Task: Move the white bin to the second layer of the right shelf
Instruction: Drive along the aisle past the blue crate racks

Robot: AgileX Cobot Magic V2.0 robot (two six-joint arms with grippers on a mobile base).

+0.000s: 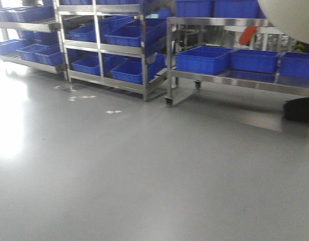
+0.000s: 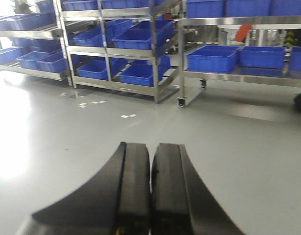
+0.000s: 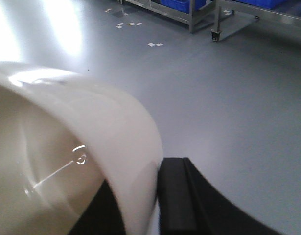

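At the right pincer (image 3: 140, 196), the white bin (image 3: 91, 127) is clamped by its wall, one finger (image 3: 177, 196) outside, one inside. The left pincer (image 2: 150, 161) is pressed together, empty. Ahead, steel racks (image 1: 219, 21) with blue crates (image 1: 202, 59) stand well apart across the floor (image 1: 144, 175). The roller layer cannot be picked out, so the carry likely runs forward-right.

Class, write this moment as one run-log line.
right end effector: shut on white bin | left end effector: shut, empty | steel racks: ahead
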